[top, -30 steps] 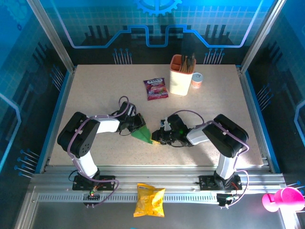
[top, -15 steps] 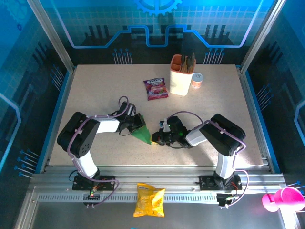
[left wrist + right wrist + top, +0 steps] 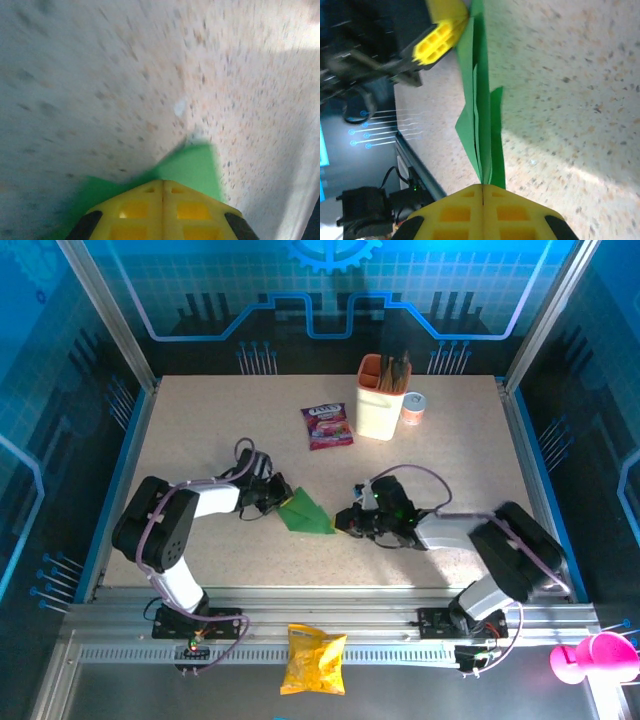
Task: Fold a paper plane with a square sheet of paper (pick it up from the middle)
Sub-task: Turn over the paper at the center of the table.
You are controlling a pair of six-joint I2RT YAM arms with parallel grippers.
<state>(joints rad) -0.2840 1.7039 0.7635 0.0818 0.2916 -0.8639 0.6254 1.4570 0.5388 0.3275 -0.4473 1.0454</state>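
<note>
The green paper is folded into a slim pointed shape with layered creases and is held just above the table between both grippers. My left gripper is shut on its left end; in the left wrist view the paper spreads out from under the closed yellow fingers. My right gripper is shut on the right end. In the right wrist view the folded paper runs from my right gripper up to the left gripper.
A purple snack sachet lies at the back middle. Beside it stand a cream holder with sticks and a small can. A yellow crisp bag rests on the front rail, and a pink cup at the far right.
The right arm has stretched out and its gripper shifted right and up. The left gripper moved slightly up and left. The paper now spans wider between them.
</note>
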